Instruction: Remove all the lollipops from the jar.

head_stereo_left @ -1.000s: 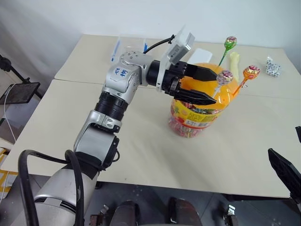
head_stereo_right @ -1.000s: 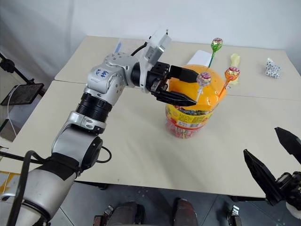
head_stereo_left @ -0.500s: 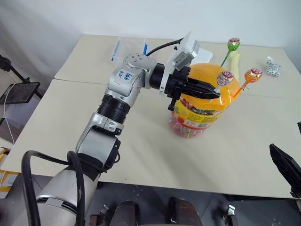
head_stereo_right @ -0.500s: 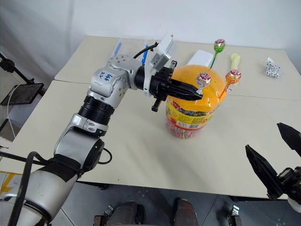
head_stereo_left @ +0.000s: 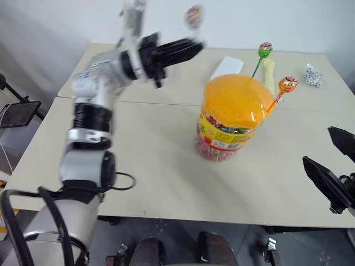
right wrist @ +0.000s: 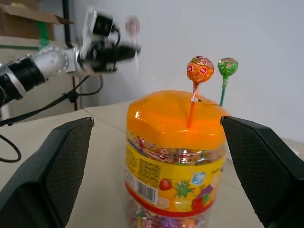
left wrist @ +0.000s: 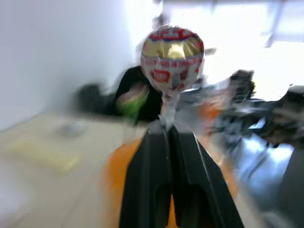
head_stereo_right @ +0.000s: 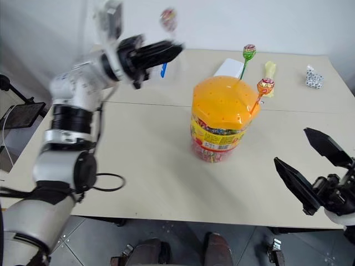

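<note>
Left gripper [head_stereo_left: 191,47] raised far left of jar [head_stereo_left: 233,119], fingers pressed together on stick of pink-purple lollipop [head_stereo_left: 194,15]; candy head stands above fingertips; jar sits mid-table, orange domed lid on; green lollipop [head_stereo_left: 265,50] and orange lollipop [head_stereo_left: 288,84] stand in lid; right gripper [head_stereo_right: 310,166] near right, fingers wide apart, holding nothing.

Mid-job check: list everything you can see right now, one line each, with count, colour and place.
jar: one, clear with orange lid, table centre.
pink-purple lollipop: one, held clear of the jar.
green lollipop: one, in lid.
orange lollipop: one, in lid.
pale yellow object: one, behind jar.
white flat object: one, behind jar.
small patterned item: one, black-and-white, far edge.
table: beige.
left pincer: shut on pink-purple lollipop.
right pincer: open, right of the jar.
</note>
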Available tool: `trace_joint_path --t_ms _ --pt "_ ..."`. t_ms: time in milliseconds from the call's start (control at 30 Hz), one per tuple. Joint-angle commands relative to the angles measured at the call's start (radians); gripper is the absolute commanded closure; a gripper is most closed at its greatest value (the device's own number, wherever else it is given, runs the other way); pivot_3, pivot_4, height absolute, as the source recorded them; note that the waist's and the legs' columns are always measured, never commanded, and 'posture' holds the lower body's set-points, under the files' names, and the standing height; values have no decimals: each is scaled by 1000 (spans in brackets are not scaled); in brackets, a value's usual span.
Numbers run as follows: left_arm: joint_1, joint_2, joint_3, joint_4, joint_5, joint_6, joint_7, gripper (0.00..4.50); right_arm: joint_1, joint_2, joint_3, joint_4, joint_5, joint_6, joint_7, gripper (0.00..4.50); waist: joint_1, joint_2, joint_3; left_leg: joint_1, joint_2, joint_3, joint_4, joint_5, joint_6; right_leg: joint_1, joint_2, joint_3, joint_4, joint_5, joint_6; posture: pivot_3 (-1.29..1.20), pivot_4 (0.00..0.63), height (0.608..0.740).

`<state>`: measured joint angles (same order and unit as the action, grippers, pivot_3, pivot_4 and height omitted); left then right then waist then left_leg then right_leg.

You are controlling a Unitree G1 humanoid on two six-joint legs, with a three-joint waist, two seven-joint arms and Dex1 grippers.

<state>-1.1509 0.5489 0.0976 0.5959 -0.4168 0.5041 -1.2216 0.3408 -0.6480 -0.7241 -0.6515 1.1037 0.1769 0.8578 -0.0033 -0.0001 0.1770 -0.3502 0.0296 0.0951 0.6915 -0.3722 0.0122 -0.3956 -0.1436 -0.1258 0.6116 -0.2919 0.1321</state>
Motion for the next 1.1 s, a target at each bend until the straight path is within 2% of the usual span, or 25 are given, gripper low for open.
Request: trace_joint_path --t_ms 33,133,300,400,533,633,867,1033,1100 --pt "186 132 -35 -191 77 96 62 4471 -28 -35 10 30 -44 -16 76 0 3 -2 1 -1 0 -2 0 0 0 -1 1 -1 1 0 0 0 150 740" --pt "341 234 -28 -372 93 267 158 4471 -58 -54 46 56 -106 -44 155 0 28 -7 4 -8 0 -3 6 -1 -2 -2 1 -3 2 0 0 0 150 740" --pt "622 352 56 -603 79 473 272 4471 -95 -69 127 81 -150 -33 235 0 42 -7 4 -15 -1 -8 14 -4 0 -2 1 0 0 1 1 0 150 740" --pt "747 383 100 -658 85 552 331 4471 -74 -88 194 73 -214 -57 340 0 46 -7 4 -15 -1 -8 14 -4 0 -2 1 0 0 1 1 0 150 740" --pt "849 429 126 -647 91 549 343 4471 -84 -73 243 39 -184 -36 350 0 35 -8 4 -11 1 -5 13 -4 -1 -2 3 2 0 1 1 0 150 740" --pt "878 445 152 -609 81 528 344 3836 -75 -66 253 34 -180 -32 360 0 22 -6 3 -1 2 -3 6 -4 -2 0 4 8 1 0 1 0 150 740" --pt "887 465 165 -553 51 481 314 1747 -81 -57 216 87 -187 -55 387 0 25 -6 3 -1 5 -1 6 -5 -4 -1 7 12 1 0 0 0 150 740" --pt "868 517 238 -482 3 352 201 274 -81 -16 191 106 -165 -39 305 0 26 -6 3 -2 5 0 7 -5 -4 -3 8 12 2 0 0 0 150 740" --pt "889 541 285 -497 -80 307 50 274 -83 -8 177 115 -136 -9 251 0 26 -6 3 -3 5 1 7 -5 -4 -5 8 12 3 0 0 0 150 740"
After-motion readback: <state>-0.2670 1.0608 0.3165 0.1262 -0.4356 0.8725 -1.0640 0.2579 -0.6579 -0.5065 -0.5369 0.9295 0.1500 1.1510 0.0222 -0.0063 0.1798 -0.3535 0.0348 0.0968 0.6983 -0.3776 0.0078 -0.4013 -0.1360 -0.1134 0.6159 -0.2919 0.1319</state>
